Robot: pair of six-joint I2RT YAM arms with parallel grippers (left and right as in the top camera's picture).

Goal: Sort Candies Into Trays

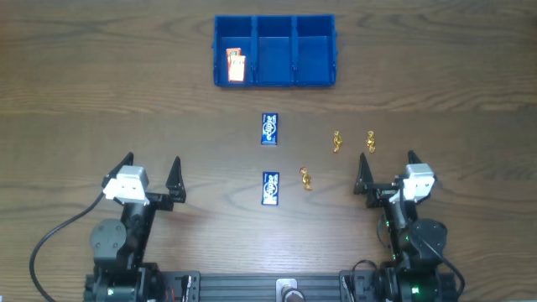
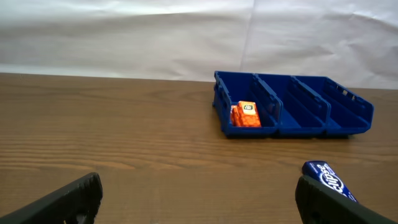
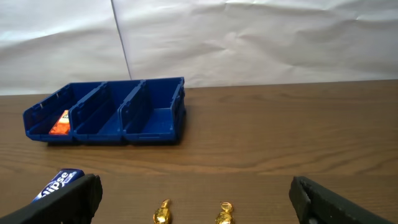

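Rectangular blue plastic tray [image 1: 274, 50], woodgrain table [image 1: 84, 101]

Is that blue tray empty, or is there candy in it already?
Partly filled. The blue tray holds orange candies in its left compartment, seen from above; the other two compartments look bare.

Black jointed left arm [image 1: 126, 233] and right arm [image 1: 409, 233], white wrist blocks [image 1: 126, 182], black tapered tool fingers [image 1: 175, 174], looping black cable [image 1: 38, 252]

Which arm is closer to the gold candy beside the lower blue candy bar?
Right. Right arm: just right of the gold candy. Left arm: far left, past the blue candy bar.
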